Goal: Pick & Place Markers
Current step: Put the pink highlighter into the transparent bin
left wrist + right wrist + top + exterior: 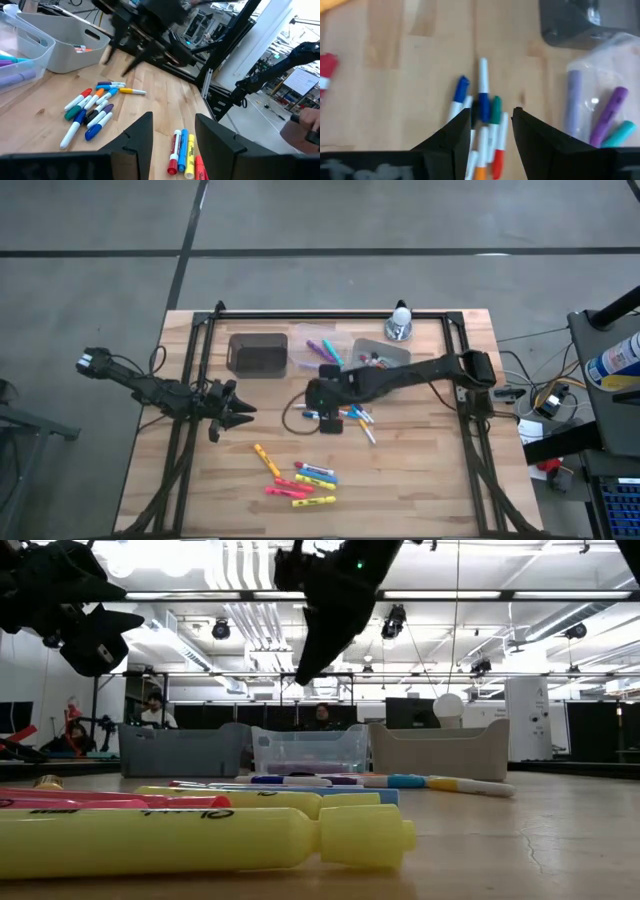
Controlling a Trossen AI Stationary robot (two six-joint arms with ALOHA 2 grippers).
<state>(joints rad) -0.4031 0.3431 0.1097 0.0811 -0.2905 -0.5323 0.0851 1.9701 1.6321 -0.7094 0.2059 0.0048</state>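
A loose pile of white-bodied markers [350,418] with blue, green, red and orange caps lies flat on the table's middle. My right gripper [322,410] hangs open above the pile's left end, and in its wrist view the fingers [490,125] frame the pile's markers [485,107] from above. A second group of neon yellow, pink and orange markers [298,480] lies nearer the near edge. My left gripper [246,414] waits open at the table's left and points toward the pile of markers [92,107]. In the low view both grippers, right [310,665] and left [85,640], hang well above the tabletop.
Three bins stand in a row toward the far edge: a dark bin [258,353], a clear bin [318,345] holding purple and teal markers [607,112], and a grey bin [385,355] with a few markers. A small white object [401,320] stands behind them. A black frame borders the table.
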